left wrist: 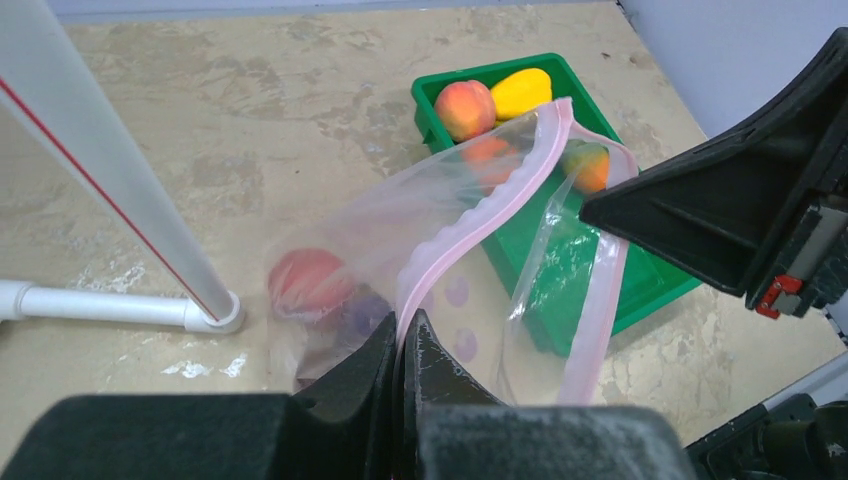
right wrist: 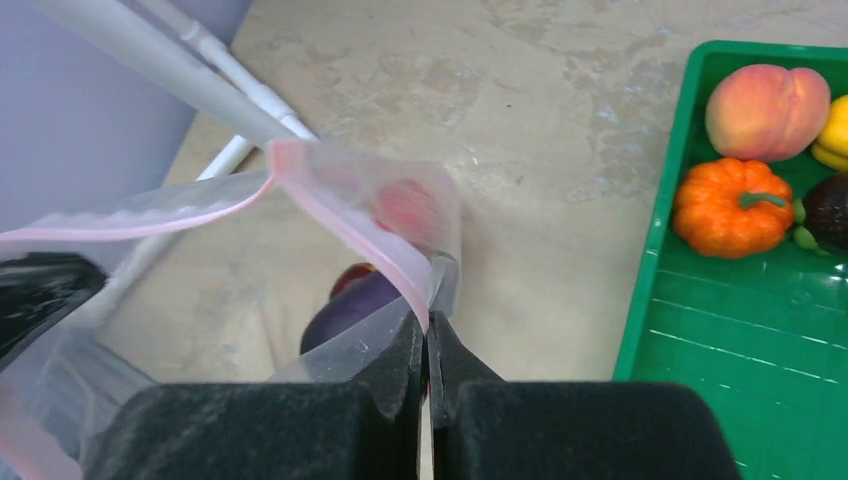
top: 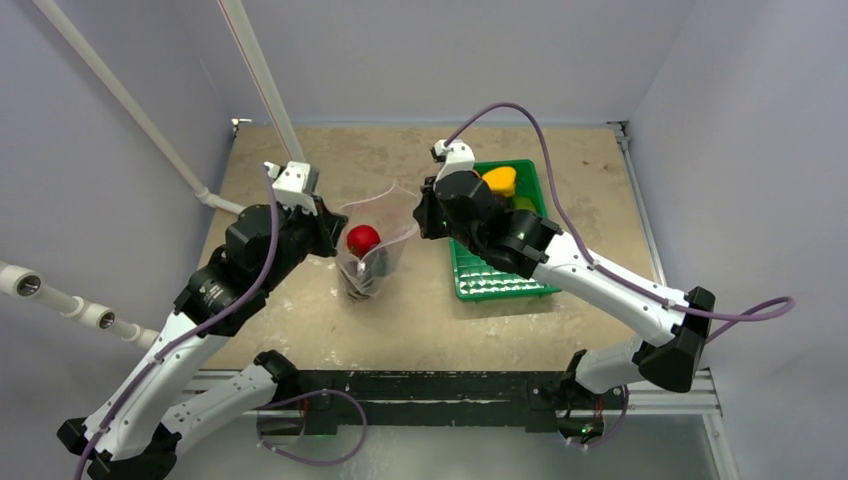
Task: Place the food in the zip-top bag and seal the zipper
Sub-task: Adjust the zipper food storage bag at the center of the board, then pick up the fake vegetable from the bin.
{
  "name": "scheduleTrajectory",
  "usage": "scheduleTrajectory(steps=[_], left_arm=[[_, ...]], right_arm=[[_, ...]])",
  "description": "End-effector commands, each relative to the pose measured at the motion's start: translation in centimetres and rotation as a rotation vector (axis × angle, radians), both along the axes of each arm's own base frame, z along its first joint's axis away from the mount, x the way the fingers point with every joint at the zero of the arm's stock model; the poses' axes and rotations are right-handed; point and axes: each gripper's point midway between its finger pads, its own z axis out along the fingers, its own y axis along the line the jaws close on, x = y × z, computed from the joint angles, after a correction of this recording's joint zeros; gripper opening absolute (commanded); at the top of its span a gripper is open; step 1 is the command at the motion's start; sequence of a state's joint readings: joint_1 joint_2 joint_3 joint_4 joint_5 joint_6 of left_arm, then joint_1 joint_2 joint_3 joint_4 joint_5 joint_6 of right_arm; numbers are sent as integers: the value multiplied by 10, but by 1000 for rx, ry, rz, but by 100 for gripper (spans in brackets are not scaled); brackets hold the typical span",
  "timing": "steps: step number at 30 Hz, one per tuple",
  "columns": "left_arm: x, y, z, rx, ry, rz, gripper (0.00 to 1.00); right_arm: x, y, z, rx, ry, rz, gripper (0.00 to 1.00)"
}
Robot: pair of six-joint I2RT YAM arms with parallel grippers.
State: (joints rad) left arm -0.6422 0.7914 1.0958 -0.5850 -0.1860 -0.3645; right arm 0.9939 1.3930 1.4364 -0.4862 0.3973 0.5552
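The clear zip-top bag [top: 378, 262] hangs between my two grippers above the table. My left gripper [left wrist: 405, 325] is shut on one side of the pink zipper [left wrist: 480, 215]. The right gripper [right wrist: 425, 320] is shut on the zipper's other side [right wrist: 340, 225]. The two pink strips stand apart, so the mouth gapes. Inside the bag lie a red food piece [top: 363, 240] and a purple one [right wrist: 345, 305]. More food sits in the green tray [right wrist: 650, 270]: a peach [right wrist: 765, 110], an orange pumpkin [right wrist: 730, 205], a yellow piece [left wrist: 520, 92] and a dark one [right wrist: 828, 210].
The green tray [top: 500, 290] stands right of the bag, partly under the right arm. A slanted white pipe [top: 265, 75] meets the table behind the left gripper, with another pipe [left wrist: 100, 305] lying at the left edge. Walls enclose the table on three sides.
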Motion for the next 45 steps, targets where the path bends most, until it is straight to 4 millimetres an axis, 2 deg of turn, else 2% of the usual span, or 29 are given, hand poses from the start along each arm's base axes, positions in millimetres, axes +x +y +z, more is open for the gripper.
scheduleTrajectory(steps=[1,5,11,14,15,18,20,24,28,32,38,42,45], left_arm=[[3,10,0,-23,-5,75,0],[6,4,0,-31,-4,60,0],[13,-8,-23,-29,26,30,0],[14,-13,-23,-23,2,2,0],[15,-14,-23,-24,-3,-3,0],[16,-18,-25,-21,-12,-23,0],[17,-21,-27,-17,-13,-39,0],[19,-26,-39,-7,-8,-55,0],[18,-30,-43,-6,-5,-81,0],[15,-29,-45,-5,-6,-90,0],[10,-25,-49,-1,-8,-90,0],[8,-19,-52,11,-7,-72,0],[6,-15,-49,5,-21,-62,0]], right_arm=[[23,-19,14,7,-64,-24,0],[31,-16,16,34,-86,9,0],[33,-8,1,39,-68,51,0],[33,-8,5,54,-79,46,20],[33,-9,8,59,-83,43,29],[32,-12,24,89,-110,31,44],[33,-19,40,116,-141,1,54],[39,-40,70,156,-193,-83,57],[50,-68,83,151,-223,-180,62],[65,-94,87,148,-248,-259,70],[102,-126,53,147,-231,-313,78],[120,-130,19,137,-183,-321,81],[131,-126,-6,123,-140,-311,81]])
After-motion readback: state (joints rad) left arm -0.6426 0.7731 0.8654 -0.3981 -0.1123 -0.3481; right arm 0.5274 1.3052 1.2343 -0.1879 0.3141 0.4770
